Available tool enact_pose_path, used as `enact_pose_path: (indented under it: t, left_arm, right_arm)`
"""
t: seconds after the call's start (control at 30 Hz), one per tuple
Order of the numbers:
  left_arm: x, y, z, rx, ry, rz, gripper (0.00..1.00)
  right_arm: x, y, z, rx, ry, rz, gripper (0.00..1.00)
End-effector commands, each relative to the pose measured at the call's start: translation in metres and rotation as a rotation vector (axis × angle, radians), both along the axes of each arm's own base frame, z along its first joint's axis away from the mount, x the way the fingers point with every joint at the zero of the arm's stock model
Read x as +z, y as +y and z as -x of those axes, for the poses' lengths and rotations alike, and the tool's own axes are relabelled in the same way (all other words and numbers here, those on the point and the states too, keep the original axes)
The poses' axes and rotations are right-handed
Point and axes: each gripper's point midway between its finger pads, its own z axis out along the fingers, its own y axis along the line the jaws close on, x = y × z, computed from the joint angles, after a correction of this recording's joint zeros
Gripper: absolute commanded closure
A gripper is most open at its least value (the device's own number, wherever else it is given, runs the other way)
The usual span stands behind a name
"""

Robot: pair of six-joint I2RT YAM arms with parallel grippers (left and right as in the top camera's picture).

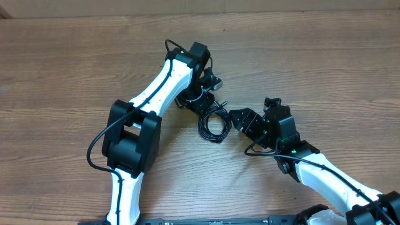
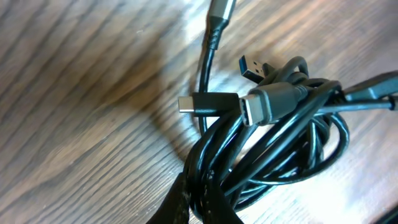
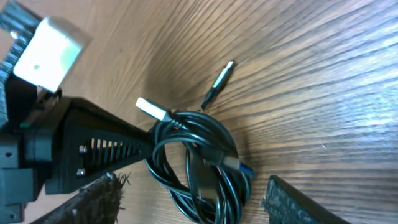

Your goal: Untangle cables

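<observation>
The cables (image 1: 213, 122) lie as one tangled black coil on the wooden table (image 1: 75, 69) between the two arms. In the left wrist view my left gripper (image 2: 200, 190) is shut on a few strands of the cables (image 2: 280, 149), with a black USB-C plug (image 2: 200, 104), a grey plug (image 2: 268, 103) and a blue-tipped plug (image 2: 252, 67) sticking out of the bundle. My right gripper (image 3: 193, 190) is open, its pads either side of the cables (image 3: 199, 165) and not touching them. A silvery-tipped plug (image 3: 221, 78) lies loose beyond the coil.
The left gripper's black body (image 3: 81, 152) reaches into the right wrist view and meets the coil from the left. Both arms (image 1: 159, 87) crowd the middle of the table. A cardboard edge (image 1: 262, 6) runs along the far side.
</observation>
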Motion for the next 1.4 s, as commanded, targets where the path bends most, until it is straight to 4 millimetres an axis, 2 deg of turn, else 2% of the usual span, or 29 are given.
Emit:
enact_pose_path:
  t: [0.0, 0.07, 0.2, 0.3, 0.43, 0.6, 0.8, 1.0, 1.13, 1.23, 1.37]
  left_arm:
    - [0.029, -0.020, -0.001, -0.159, -0.062, 0.163, 0.96]
    - [0.030, -0.022, 0.000, -0.210, -0.076, 0.188, 0.96]
    - [0.030, -0.022, 0.000, -0.247, -0.088, 0.194, 0.96]
    - [0.030, -0.021, -0.001, -0.253, -0.093, 0.196, 0.96]
    - [0.030, -0.020, -0.003, -0.256, -0.098, 0.198, 0.96]
    - [0.032, -0.024, -0.001, -0.254, -0.091, 0.223, 0.96]
    - [0.042, -0.041, 0.001, -0.252, -0.081, 0.338, 0.96]
    - [0.050, -0.052, 0.001, -0.250, -0.080, 0.416, 0.96]
    - [0.052, -0.056, -0.005, -0.153, -0.061, 0.416, 0.96]
    - [0.060, -0.067, -0.007, -0.103, -0.038, 0.481, 0.96]
    - [0.063, -0.072, -0.014, -0.012, -0.016, 0.496, 0.96]
  right_arm:
    - [-0.004, 0.010, 0.004, 0.099, -0.020, 0.010, 0.31]
    - [-0.002, 0.024, 0.013, 0.212, -0.035, -0.026, 0.31]
    - [-0.005, 0.026, 0.018, 0.236, -0.017, -0.032, 0.38]
    - [-0.005, 0.027, 0.018, 0.238, -0.016, -0.033, 0.49]
    - [-0.005, 0.027, 0.018, 0.238, -0.015, -0.033, 0.71]
    - [-0.005, 0.027, 0.018, 0.238, -0.015, -0.034, 0.87]
    - [-0.005, 0.027, 0.018, 0.237, -0.012, -0.037, 0.96]
    - [-0.005, 0.028, 0.019, 0.228, 0.000, -0.049, 0.96]
    - [-0.005, 0.032, 0.021, 0.236, 0.003, -0.049, 0.96]
    - [-0.007, 0.032, 0.021, 0.229, -0.001, -0.032, 0.96]
    - [-0.008, 0.031, 0.021, 0.223, 0.001, -0.025, 0.87]
